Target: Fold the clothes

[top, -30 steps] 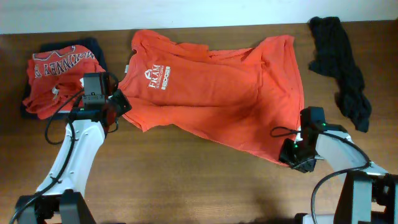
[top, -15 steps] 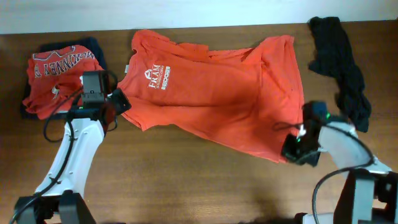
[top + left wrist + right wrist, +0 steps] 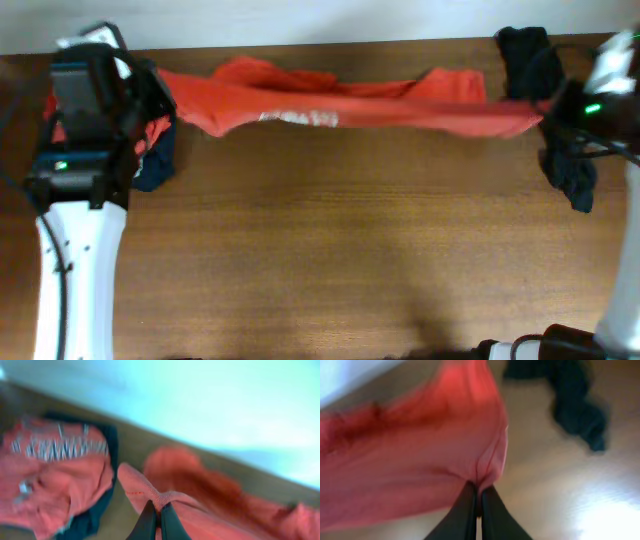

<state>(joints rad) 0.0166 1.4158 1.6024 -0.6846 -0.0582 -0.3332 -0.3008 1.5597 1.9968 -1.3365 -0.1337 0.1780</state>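
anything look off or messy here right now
Nothing damaged. The dark garment lies crumpled, unfolded, at the far right. The orange T-shirt is stretched between the left gripper and right gripper, as expected mid-fold.

There are two orange-red shirts, the stretched shirt [image 3: 340, 100] and the folded shirt [image 3: 50, 475]. There are two dark garments, the left garment [image 3: 155, 170] and the right garment [image 3: 522, 55]. There is one table [image 3: 330, 250].
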